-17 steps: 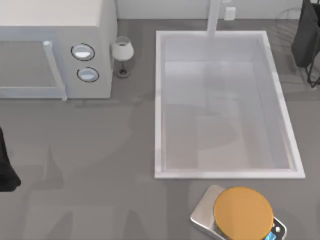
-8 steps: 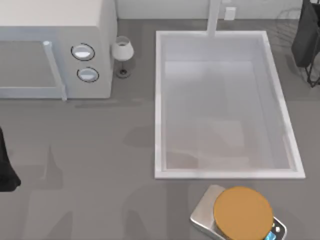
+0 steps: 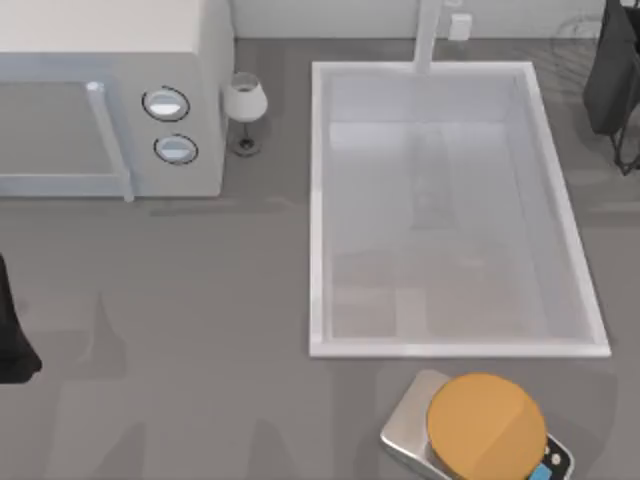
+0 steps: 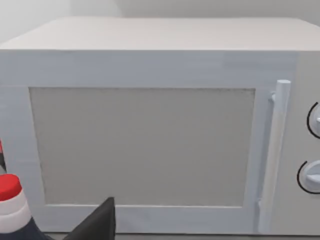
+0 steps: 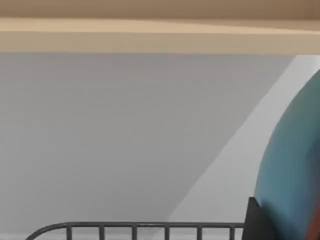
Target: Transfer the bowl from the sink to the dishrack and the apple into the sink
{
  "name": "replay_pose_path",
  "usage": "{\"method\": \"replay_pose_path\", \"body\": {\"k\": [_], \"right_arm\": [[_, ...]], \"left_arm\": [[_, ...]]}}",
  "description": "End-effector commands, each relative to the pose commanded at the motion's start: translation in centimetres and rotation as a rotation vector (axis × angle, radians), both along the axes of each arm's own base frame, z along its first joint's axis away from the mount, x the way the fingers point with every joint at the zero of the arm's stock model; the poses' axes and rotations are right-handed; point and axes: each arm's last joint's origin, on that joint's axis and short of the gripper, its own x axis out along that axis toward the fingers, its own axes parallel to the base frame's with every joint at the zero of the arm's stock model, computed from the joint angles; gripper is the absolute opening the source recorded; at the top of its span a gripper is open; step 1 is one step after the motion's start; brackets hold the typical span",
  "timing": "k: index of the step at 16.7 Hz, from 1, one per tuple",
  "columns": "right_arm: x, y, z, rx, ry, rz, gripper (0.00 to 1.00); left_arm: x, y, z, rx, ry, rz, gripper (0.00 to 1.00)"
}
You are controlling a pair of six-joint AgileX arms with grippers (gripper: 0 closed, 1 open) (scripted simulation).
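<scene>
Across the smooth grey desk (image 3: 200,300), the sink (image 3: 318,200) lies as a large white rectangular basin with a raised flat rim, its pale matte floor bare, and a white faucet (image 3: 428,35) rises straight at its far edge. To its left stands a boxy white microwave (image 3: 120,60) with two round knobs (image 3: 166,104), a slim bar handle and a flat greyish door panel. Between microwave and sink a small wine glass (image 3: 244,105) stands upright on its stem. Near the desk's front edge, just below the sink's rim, a kitchen scale (image 3: 480,430) shows a flat orange disc on a silvery, rounded base.

At the top right corner the right arm (image 3: 615,70) hangs dark over the dishrack (image 3: 575,35), whose thin grey wire loops are faint against the desk. In the right wrist view a curved, glossy blue surface, the bowl (image 5: 295,165), sits close beside a dark finger (image 5: 257,222) of the right pincer, above a rail of thin grey rack wire (image 5: 135,229); whether the pincer is clenched on the bowl I cannot tell.

At the left edge the left arm (image 3: 12,340) sits parked. Its wrist view faces the microwave door, with a dark finger (image 4: 97,222) and a red-capped white bottle (image 4: 10,200) nearby; the left pincer's state cannot be told.
</scene>
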Motion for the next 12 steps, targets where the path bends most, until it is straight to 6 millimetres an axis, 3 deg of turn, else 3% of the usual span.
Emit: {"method": "replay_pose_path", "body": {"k": [2, 6, 12], "right_arm": [[0.2, 0.4, -2.1, 0.010, 0.029, 0.000, 0.00], [0.2, 0.4, -2.3, 0.011, 0.033, 0.000, 0.00], [0.2, 0.4, -2.3, 0.011, 0.033, 0.000, 0.45]], "left_arm": [[0.0, 0.0, 0.0, 0.000, 0.000, 0.000, 1.00], [0.0, 0.0, 0.0, 0.000, 0.000, 0.000, 1.00], [0.0, 0.0, 0.0, 0.000, 0.000, 0.000, 1.00]]}}
